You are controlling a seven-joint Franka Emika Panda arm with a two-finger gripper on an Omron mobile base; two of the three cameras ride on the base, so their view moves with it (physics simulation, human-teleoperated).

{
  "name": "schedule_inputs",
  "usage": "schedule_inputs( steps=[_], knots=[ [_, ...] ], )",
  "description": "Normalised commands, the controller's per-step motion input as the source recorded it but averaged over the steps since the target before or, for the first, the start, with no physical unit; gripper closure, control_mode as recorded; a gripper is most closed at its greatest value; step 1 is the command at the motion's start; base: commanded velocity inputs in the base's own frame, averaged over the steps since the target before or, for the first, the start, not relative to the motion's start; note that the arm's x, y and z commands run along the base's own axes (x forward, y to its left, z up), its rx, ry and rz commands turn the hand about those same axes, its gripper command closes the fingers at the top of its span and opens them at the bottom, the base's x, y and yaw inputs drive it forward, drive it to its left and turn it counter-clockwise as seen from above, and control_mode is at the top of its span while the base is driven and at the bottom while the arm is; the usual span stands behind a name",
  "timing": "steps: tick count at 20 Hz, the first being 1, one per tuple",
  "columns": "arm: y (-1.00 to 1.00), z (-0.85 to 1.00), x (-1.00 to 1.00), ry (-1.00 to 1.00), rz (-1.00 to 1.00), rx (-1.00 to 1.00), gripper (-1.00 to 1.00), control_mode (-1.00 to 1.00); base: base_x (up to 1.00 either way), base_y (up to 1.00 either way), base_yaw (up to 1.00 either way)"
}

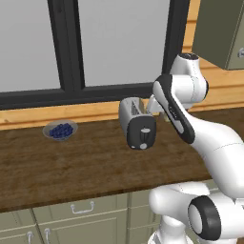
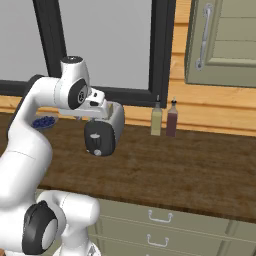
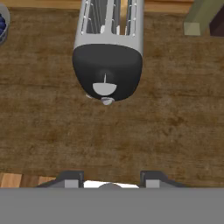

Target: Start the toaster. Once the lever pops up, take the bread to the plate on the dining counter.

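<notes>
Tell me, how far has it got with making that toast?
Nothing looks finished yet. The toaster stands on the wooden counter, and I cannot tell whether its lever has been pressed. In hand: the pincer hangs above the counter in front of the toaster's black end panel, holding nothing. Left: starting the toaster if that isn't done, waiting for the pop, and carrying the bread to the plate.

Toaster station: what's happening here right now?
The arm's end effector hangs above the wooden counter, just in front of the toaster and its black end panel. It holds nothing and is not touching the toaster. A bowl of blueberries sits to the left, two bottles to the right.
</notes>
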Motion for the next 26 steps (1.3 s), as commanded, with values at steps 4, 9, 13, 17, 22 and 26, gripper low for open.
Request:
schedule_inputs(
  steps=[4,9,13,17,22,26],
  knots=[
    [0.0,-0.02,0.0,-0.03,0.0,0.0,-1.0,-1.0,0.0,0.0,0.0],
    [0.0,-0.43,0.0,-0.11,0.0,0.0,-1.0,-1.0,0.0,0.0,0.0],
    [0.0,-0.5,0.0,-0.13,0.0,0.0,-1.0,-1.0,0.0,0.0,0.0],
    [0.0,-0.18,0.1,-0.1,0.0,0.0,-1.0,-1.0,0.0,0.0,0.0],
    [0.0,-0.09,0.35,-0.04,0.0,0.0,-1.0,-1.0,0.0,0.0,0.0],
    [0.0,-0.13,0.32,0.0,0.0,0.0,-1.0,-1.0,0.0,0.0,0.0]
  ],
)
